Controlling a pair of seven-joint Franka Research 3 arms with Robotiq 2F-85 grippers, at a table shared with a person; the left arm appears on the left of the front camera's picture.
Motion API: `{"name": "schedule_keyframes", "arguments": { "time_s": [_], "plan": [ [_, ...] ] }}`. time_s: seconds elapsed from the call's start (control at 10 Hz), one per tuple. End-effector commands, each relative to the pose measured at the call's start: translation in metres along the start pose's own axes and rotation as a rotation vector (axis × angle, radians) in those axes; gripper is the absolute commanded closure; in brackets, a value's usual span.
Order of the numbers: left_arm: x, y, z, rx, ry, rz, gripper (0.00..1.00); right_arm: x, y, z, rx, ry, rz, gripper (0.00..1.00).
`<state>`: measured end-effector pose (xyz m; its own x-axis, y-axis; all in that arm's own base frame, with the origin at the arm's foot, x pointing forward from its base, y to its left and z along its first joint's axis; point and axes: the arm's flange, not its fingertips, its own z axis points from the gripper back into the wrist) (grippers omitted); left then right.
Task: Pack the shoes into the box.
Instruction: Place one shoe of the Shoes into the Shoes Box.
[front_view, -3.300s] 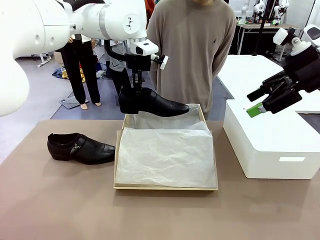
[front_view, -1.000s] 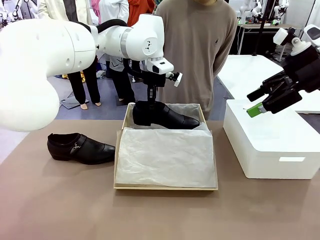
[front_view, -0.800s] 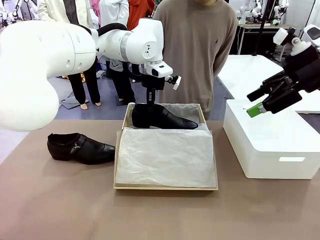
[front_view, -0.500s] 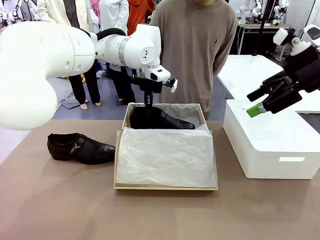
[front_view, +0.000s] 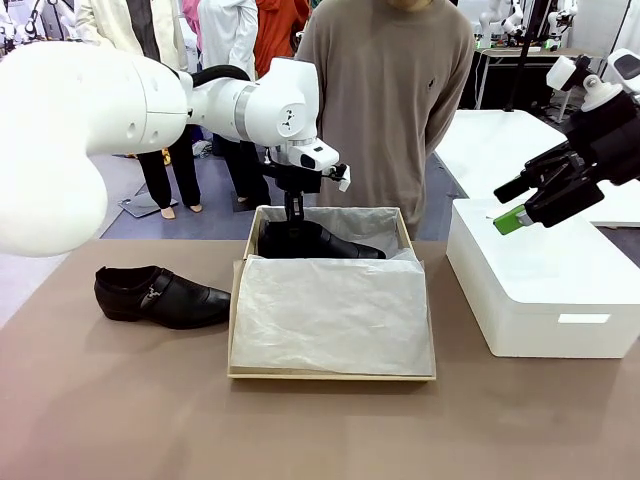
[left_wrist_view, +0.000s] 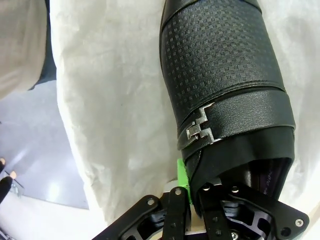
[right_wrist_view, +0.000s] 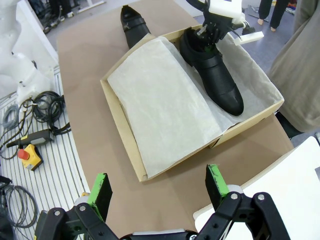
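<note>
The left gripper (front_view: 293, 220), clamped on one shoe's (front_view: 335, 244) heel, sets it along the box's (front_view: 330, 375) far wall, perhaps touching tissue (front_view: 330, 315), leaving room for the second shoe (front_view: 160, 297) on the table (front_view: 120, 400); the right gripper (front_view: 513, 203) hangs spread.

Nothing legible here — no text, label or number.

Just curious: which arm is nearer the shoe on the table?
Left. Its jaws hold the other shoe in the box beside that shoe; the right arm hangs farther, near the white block.
</note>
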<state>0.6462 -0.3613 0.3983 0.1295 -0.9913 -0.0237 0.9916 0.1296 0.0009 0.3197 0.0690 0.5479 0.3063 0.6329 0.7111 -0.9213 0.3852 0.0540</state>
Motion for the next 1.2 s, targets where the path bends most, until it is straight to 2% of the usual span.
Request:
{"name": "schedule_keyframes", "arguments": {
  "time_s": [0.0, 0.1, 0.5, 0.6, 1.0, 1.1],
  "plan": [
    [-0.010, -0.008, 0.003, 0.013, -0.025, 0.015, 1.00, 0.001, -0.003, -0.001, 0.015, -0.030, 0.023, 0.00],
    [-0.009, -0.008, 0.001, 0.015, -0.033, 0.003, 0.84, 0.001, -0.003, -0.001, 0.015, -0.030, 0.023, 0.00],
    [-0.016, -0.012, 0.021, 0.009, -0.043, 0.009, 0.07, 0.001, -0.003, -0.001, 0.015, -0.030, 0.023, 0.00],
    [-0.020, -0.013, 0.037, 0.002, -0.042, 0.016, 0.00, 0.001, -0.003, -0.001, 0.015, -0.030, 0.023, 0.00],
    [-0.042, -0.013, 0.092, 0.016, -0.021, 0.001, 0.00, 0.001, -0.003, -0.001, 0.015, -0.030, 0.023, 0.00],
    [-0.026, -0.013, 0.076, 0.029, -0.025, 0.025, 0.00, 0.001, -0.003, -0.001, 0.015, -0.030, 0.023, 0.00]
  ]
}}
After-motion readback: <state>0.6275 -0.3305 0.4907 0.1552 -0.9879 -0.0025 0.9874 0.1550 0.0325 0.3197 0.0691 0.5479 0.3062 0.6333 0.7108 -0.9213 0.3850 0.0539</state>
